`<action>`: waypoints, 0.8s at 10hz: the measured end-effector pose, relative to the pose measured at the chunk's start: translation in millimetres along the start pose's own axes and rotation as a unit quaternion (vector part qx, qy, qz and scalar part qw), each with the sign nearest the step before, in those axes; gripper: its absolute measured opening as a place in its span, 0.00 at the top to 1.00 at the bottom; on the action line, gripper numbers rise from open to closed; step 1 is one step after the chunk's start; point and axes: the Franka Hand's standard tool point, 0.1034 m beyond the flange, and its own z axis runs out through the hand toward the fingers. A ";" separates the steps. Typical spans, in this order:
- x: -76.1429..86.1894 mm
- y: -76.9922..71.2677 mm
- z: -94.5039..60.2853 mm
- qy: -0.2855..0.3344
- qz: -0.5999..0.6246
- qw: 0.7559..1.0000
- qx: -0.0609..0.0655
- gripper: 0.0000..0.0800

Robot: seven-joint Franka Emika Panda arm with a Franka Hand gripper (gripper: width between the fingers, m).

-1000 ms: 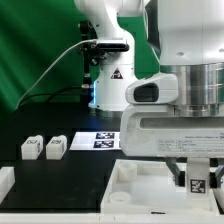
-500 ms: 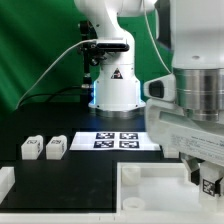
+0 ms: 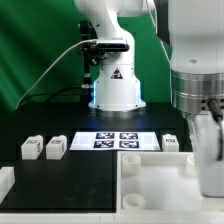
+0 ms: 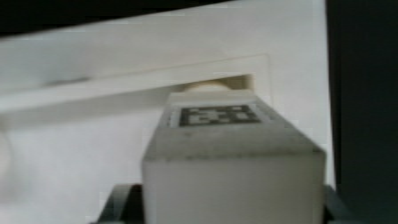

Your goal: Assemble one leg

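Observation:
My gripper (image 4: 226,206) is shut on a white leg (image 4: 228,150). Its black-and-white tag (image 4: 217,114) faces the wrist camera, and dark fingers (image 4: 128,205) show on both sides of it. The leg stands in a corner of the large white tray-like part (image 4: 89,110). In the exterior view the gripper (image 3: 206,125) is at the far right edge with the leg (image 3: 210,155) reaching down into that part (image 3: 150,172). Two more legs (image 3: 31,148) (image 3: 55,147) lie at the exterior view's left. Another leg (image 3: 172,143) lies behind the tray-like part.
The marker board (image 3: 118,140) lies on the black table in front of the robot base (image 3: 115,85). A white part's corner (image 3: 5,182) shows at the exterior view's lower left. A green curtain hangs behind.
The arm has moved toward the exterior view's right with the leg held. The leg's tag no longer shows in that view, and the leg behind the tray-like part has come into sight.

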 end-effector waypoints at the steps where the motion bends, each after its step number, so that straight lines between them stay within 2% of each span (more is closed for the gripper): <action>1: -0.7 0.5 -0.4 0.001 0.037 0.999 0.000 0.64; 4: -0.2 0.9 -0.5 0.005 0.026 1.000 0.000 0.63; 5: -0.1 1.9 0.9 0.005 0.025 1.000 -0.001 0.54; 6: -1.2 2.4 0.6 0.005 0.024 1.000 -0.001 0.31; 7: -4.4 6.8 -3.2 0.003 0.016 1.000 0.002 0.31; 8: -8.6 14.7 -13.6 -0.001 0.013 1.000 0.004 0.21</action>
